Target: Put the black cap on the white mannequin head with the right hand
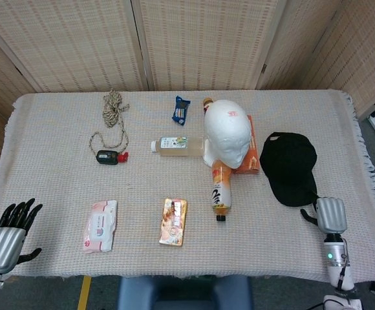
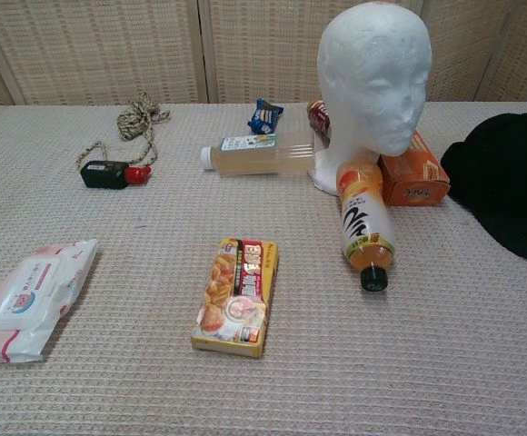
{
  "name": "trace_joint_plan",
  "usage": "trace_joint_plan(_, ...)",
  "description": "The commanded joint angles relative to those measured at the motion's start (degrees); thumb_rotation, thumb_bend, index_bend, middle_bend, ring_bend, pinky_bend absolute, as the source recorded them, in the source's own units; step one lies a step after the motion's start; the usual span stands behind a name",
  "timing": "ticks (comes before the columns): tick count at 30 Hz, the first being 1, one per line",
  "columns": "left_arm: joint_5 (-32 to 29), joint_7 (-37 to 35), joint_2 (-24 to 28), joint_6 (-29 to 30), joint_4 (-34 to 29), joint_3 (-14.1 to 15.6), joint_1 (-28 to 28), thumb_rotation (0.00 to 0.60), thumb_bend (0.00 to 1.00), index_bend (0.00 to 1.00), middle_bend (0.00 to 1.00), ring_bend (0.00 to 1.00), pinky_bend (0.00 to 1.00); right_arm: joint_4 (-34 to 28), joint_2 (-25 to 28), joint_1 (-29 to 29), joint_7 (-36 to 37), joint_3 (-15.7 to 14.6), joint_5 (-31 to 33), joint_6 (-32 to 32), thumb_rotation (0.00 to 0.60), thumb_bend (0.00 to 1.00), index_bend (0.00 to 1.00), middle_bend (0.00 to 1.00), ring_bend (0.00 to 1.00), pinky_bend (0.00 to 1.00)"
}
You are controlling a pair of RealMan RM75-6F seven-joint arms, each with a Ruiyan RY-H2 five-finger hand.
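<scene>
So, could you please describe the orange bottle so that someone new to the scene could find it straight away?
Start at the white mannequin head in the middle of the table. The orange bottle lies on its side right in front of it, black cap pointing toward the robot. Unlike the pale bottle beside the head, it has bold black lettering on white.

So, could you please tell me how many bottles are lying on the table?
3: a clear bottle left of the mannequin head, an orange bottle in front of it, and a small black bottle with a red cap by the rope. Others may be hidden behind the head.
</scene>
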Motion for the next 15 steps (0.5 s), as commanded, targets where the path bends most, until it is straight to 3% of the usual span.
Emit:
trace_joint_plan(1,0.0,0.1,0.0,0.0,0.0,0.0,0.0,0.6,0.08,0.12,0.0,0.0,0.09,0.3,-0.5,0.6,-0.2,0.2,0.5,-0.5,0.6,0.15,0.5,1.0,1.0,1.0)
trace_joint_plan(15,-1.2,1.3,-0.7,0.0,0.6,-0.5,-0.1,0.6,0.08,0.12,0.0,0.0,0.1,1.8,-1.7,2.2,-0.9,0.1,1.7,-3.2,0.6,0.16,0.48,1.0,1.0,1.0)
